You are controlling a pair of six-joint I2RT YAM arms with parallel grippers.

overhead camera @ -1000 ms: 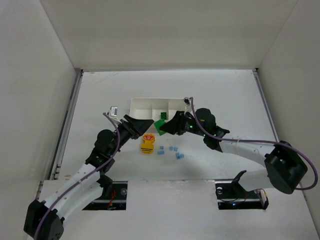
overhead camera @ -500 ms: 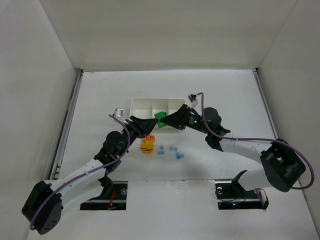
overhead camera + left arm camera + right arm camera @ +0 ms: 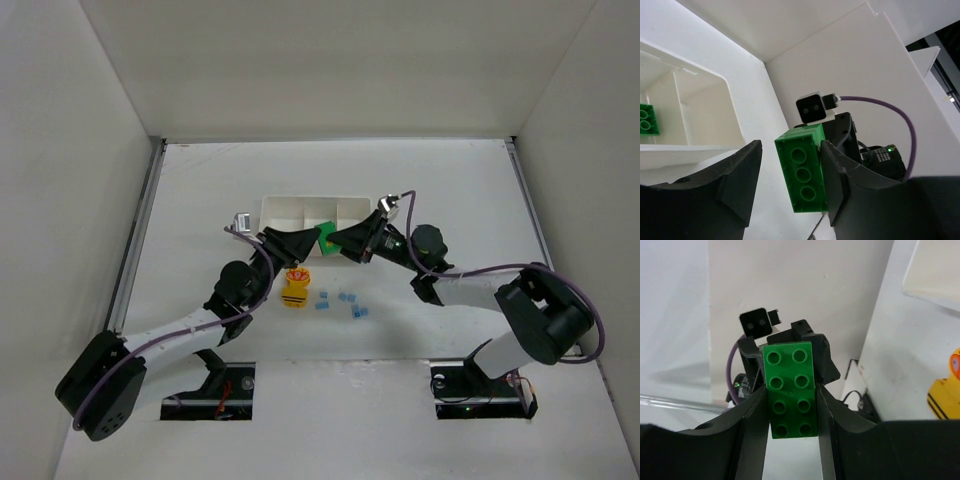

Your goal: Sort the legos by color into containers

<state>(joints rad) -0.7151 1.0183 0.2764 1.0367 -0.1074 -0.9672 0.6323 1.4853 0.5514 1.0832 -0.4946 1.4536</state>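
Fingers on my right arm (image 3: 754,430) pinch the green brick (image 3: 791,390) by its long sides, mid-frame overlapping the white tray (image 3: 300,198), with my left fingers (image 3: 737,185) spread around it; I think it is light, hard and slick, so squeeze the flat sides.

A green brick (image 3: 647,119) in the tray (image 3: 700,110) and a yellow brick (image 3: 945,392) are cut off by view edges.
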